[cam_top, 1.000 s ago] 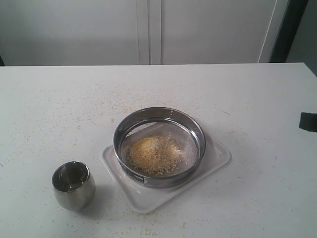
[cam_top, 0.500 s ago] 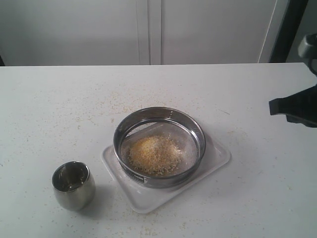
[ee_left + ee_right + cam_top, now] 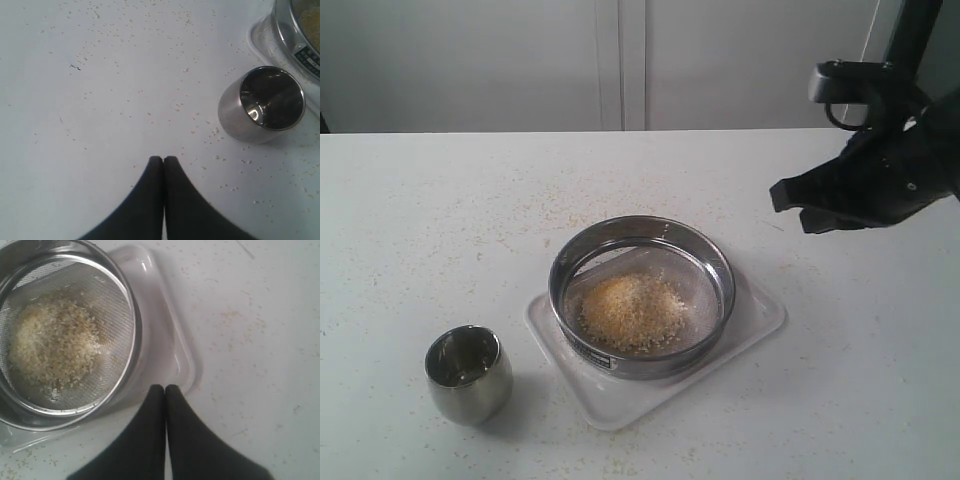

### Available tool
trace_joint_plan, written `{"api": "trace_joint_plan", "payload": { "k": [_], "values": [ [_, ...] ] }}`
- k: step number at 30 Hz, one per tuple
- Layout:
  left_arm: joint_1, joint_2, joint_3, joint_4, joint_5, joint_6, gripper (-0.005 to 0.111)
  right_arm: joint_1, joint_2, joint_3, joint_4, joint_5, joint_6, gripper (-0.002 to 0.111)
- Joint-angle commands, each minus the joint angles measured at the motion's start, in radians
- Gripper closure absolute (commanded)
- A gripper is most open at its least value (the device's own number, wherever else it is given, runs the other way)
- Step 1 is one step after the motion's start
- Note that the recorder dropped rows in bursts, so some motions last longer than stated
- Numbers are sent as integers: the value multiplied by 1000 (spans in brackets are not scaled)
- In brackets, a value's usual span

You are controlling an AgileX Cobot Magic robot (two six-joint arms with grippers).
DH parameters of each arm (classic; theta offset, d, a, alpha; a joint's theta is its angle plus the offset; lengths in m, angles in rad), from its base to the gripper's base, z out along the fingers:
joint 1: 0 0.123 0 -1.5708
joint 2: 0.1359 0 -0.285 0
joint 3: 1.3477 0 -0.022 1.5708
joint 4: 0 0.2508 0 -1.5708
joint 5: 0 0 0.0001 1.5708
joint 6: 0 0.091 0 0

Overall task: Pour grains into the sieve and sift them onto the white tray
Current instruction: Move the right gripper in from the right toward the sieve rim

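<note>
Judged at the sifting step, pouring apparently done: grains (image 3: 632,312) heaped inside the sieve (image 3: 620,362), slightly toward the label strip, sieve seated on the white tray (image 3: 758,318) near the middle of the surface (image 3: 440,220). Open the right hand (image 3: 790,208) first. Pinched fully shut now, holding nothing, hovering above the surface to the right of the sieve and apart from it. Come down on the nearest stretch of rim, clamp the steel wall with one finger inside and one outside, and avoid digging into the heap. Keep the ring level and over the tray. Use short side-to-side shakes: tray barely wider than sieve, so easy to throw fine meal past the low rim. Leave the left hand (image 3: 163,159) parked, or use it to steady the tray. Also closed tip to tip, empty, over the surface near the steel cup (image 3: 262,104), not touching it. Cup upright, just beside the tray's corner, seemingly empty, though hard to rule out a few leftover specks among the dark reflections. Hidden: tray floor under the mesh, so cannot tell whether any meal is already through. Unreadable: label strip. Out of the exterior view: left hand entirely. Cut off at the frame edge: right arm. Only partly in either wrist view: sieve and tray.
</note>
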Motion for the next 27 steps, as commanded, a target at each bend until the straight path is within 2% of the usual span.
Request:
{"api": "trace_joint_plan", "payload": {
  "k": [1,8,14,27],
  "values": [
    [3,-6,7,-3,9,2,107,50,56,-67,4,7,-14,108],
    [3,-6,7,-3,9,2,107,83,139,-149,5,25,-36,108],
    [3,-6,7,-3,9,2,107,83,143,-149,5,-51,-36,108],
    [3,-6,7,-3,9,2,107,83,237,-149,5,10,-30,108]
  ]
}}
